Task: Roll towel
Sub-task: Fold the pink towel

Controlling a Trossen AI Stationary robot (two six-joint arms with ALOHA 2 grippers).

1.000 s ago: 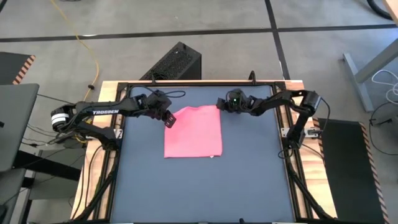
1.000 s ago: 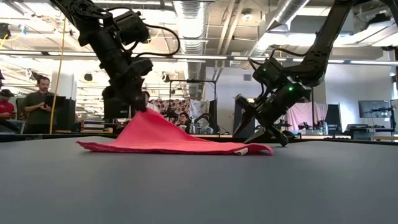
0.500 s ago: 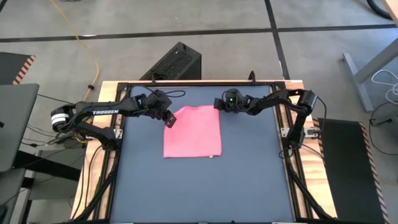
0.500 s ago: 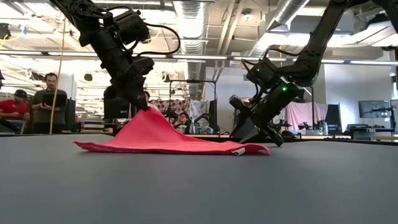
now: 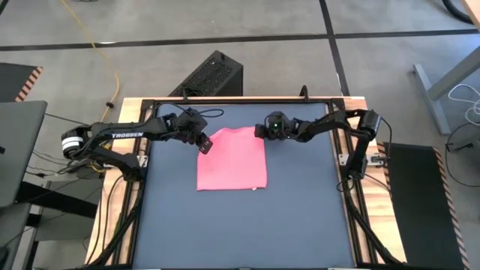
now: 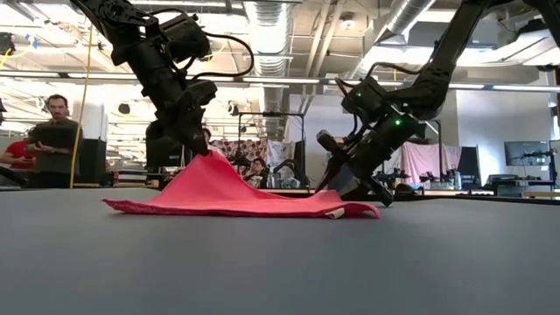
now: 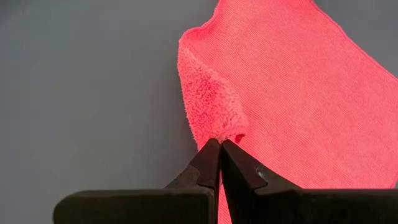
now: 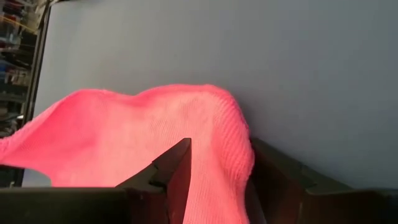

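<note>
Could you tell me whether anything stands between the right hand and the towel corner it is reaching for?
Nothing visible does. The right hand already has its open fingers astride the towel at its far right corner, with only bare tabletop around. The left hand is shut on the far left corner, lifted.

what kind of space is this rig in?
Likely an open-plan robotics lab or workshop. The low view shows exposed ceiling ducts and a person standing in the background; the high view shows a bare concrete floor with a yellow cable around the framed table.
</note>
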